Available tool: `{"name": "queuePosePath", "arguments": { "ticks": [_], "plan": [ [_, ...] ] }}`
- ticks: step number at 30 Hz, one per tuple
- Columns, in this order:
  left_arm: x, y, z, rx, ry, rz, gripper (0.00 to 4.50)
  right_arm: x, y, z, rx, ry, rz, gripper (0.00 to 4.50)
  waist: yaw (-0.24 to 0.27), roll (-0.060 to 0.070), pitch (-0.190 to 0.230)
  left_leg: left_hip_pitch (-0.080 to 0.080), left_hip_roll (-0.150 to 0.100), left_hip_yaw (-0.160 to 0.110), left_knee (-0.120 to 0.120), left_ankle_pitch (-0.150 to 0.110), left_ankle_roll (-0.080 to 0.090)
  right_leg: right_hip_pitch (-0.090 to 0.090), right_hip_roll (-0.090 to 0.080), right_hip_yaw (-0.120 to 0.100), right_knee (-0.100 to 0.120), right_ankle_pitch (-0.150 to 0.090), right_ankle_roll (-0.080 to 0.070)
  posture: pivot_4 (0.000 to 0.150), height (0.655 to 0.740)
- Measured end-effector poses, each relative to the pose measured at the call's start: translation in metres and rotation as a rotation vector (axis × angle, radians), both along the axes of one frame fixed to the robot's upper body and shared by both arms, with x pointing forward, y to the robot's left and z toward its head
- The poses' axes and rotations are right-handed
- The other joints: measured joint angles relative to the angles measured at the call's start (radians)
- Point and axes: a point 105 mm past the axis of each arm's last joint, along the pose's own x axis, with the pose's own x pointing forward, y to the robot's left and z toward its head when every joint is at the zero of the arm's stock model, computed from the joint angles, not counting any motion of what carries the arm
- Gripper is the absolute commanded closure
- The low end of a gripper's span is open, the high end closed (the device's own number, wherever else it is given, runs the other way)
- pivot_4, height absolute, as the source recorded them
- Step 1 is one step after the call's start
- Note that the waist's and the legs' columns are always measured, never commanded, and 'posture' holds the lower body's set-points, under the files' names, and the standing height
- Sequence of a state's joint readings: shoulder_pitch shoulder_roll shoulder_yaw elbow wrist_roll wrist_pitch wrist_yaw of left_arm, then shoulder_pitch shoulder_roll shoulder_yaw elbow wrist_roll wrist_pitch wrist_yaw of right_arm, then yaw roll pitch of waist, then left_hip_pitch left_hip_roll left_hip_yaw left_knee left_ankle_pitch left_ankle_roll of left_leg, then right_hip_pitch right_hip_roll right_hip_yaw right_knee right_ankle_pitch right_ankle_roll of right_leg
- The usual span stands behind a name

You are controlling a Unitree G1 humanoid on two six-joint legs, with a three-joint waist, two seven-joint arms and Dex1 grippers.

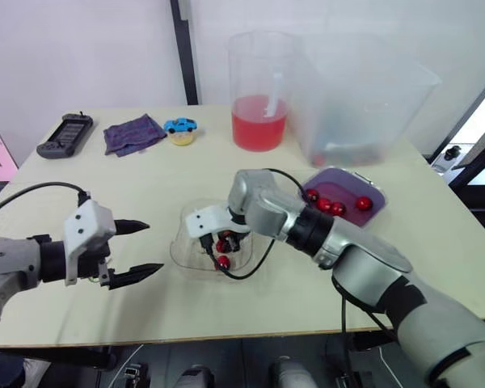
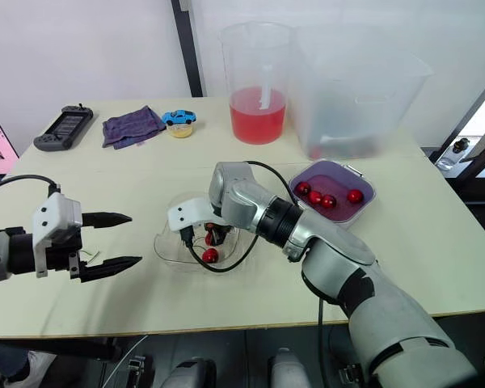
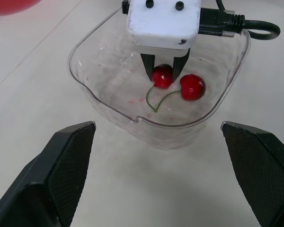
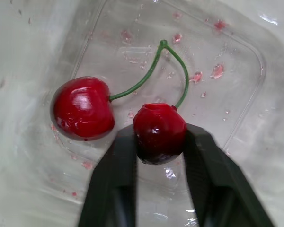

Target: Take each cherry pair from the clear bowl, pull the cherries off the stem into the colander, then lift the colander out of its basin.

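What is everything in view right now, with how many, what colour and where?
table: one, beige, under everything
clear bowl: one, near middle
cherry pair: one, red with green stem, in the clear bowl
colander: one, purple, right of the bowl
loose cherries: four, red, in the colander
pitcher: one, clear with red liquid, far middle
tub: one, clear, far right
cloth: one, purple, far left
toy car: one, blue, beside the cloth
handheld controller: one, black, far left
left gripper: black fingers, open, left of the bowl
right gripper: black fingers, shut on one cherry of the pair
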State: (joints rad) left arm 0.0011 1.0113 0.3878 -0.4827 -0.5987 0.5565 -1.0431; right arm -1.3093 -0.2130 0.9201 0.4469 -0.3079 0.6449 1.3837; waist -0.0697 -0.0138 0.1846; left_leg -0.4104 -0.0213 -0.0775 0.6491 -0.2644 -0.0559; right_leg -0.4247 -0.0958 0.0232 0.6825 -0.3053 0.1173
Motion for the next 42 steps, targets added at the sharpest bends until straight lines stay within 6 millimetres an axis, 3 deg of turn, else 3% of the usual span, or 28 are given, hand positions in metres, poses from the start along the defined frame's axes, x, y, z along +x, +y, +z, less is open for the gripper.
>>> {"name": "queuePosePath", "arguments": {
  "ticks": [4,7,12,15,20,24,26,28,31,35,42],
  "plan": [
    [0.001,-0.002,0.003,-0.015,-0.006,-0.004,0.00,0.001,0.000,0.005,0.024,-0.006,0.002,3.85,0.000,0.000,0.000,0.000,0.000,0.000,0.000,0.000,0.000,0.000,0.000,0.000,0.000,0.000,0.000,0.150,0.7337],
    [0.004,-0.005,0.009,-0.076,-0.011,-0.008,0.00,0.004,0.000,0.022,0.076,-0.037,0.016,3.85,0.001,0.000,0.000,0.000,0.000,0.000,0.000,0.000,0.000,0.000,0.000,0.000,0.000,0.000,0.000,0.150,0.7337],
    [0.025,-0.005,0.061,-0.358,-0.145,0.048,0.00,0.001,0.001,0.077,0.305,-0.091,0.066,3.85,0.008,-0.001,0.000,0.000,0.000,-0.002,0.001,0.000,0.000,0.001,-0.001,-0.002,0.000,0.000,0.000,0.150,0.7337],
    [0.042,0.005,0.094,-0.519,-0.226,0.112,0.00,-0.010,0.008,0.115,0.505,-0.142,0.193,3.85,0.004,-0.001,-0.001,0.000,-0.001,-0.002,0.001,0.000,0.000,0.002,-0.001,-0.002,0.000,0.000,0.000,0.150,0.7337],
    [0.065,0.017,0.116,-0.664,-0.245,0.193,0.00,0.002,0.000,0.139,0.698,-0.260,0.157,3.85,-0.001,-0.002,-0.001,0.000,-0.001,-0.002,0.001,0.004,-0.008,0.001,-0.001,-0.002,0.001,0.000,0.000,0.150,0.7337],
    [0.076,-0.001,0.134,-0.724,-0.253,0.127,0.00,0.019,-0.001,0.173,0.888,-0.619,0.093,3.85,0.000,-0.002,-0.001,0.000,-0.001,-0.001,0.001,0.005,-0.008,0.001,-0.001,-0.002,0.001,0.000,0.000,0.150,0.7337],
    [0.083,-0.009,0.138,-0.765,-0.257,0.110,0.00,0.027,-0.007,0.178,0.928,-0.764,0.042,3.85,0.000,-0.002,-0.001,0.000,-0.001,-0.001,0.001,0.005,-0.009,0.001,-0.001,-0.002,0.001,0.000,0.000,0.150,0.7337],
    [0.088,-0.014,0.138,-0.774,-0.251,0.107,0.00,0.036,-0.012,0.169,0.922,-0.862,-0.002,3.85,0.000,-0.002,-0.001,0.000,-0.001,-0.001,0.001,0.005,-0.009,0.001,-0.001,-0.001,0.001,0.000,0.000,0.150,0.7337],
    [0.094,-0.025,0.138,-0.782,-0.254,0.085,0.00,0.043,-0.015,0.158,0.984,-0.880,-0.113,3.85,-0.003,-0.002,-0.001,0.000,-0.001,0.000,0.001,0.005,-0.009,0.000,0.000,-0.001,0.002,0.000,0.000,0.150,0.7337],
    [0.099,-0.046,0.148,-0.803,-0.273,0.020,0.00,0.034,-0.004,0.158,1.098,-0.856,-0.188,3.85,-0.006,-0.002,-0.001,0.000,-0.001,-0.001,0.001,0.005,-0.009,0.000,0.000,-0.001,0.002,0.000,0.000,0.150,0.7337],
    [0.106,-0.049,0.140,-0.818,-0.219,0.020,0.00,0.027,-0.015,0.169,1.155,-0.929,-0.268,3.85,-0.001,-0.002,-0.001,0.000,-0.001,-0.001,0.001,0.005,-0.009,0.000,-0.001,-0.001,0.002,0.000,0.000,0.150,0.7337]
  ]
}}
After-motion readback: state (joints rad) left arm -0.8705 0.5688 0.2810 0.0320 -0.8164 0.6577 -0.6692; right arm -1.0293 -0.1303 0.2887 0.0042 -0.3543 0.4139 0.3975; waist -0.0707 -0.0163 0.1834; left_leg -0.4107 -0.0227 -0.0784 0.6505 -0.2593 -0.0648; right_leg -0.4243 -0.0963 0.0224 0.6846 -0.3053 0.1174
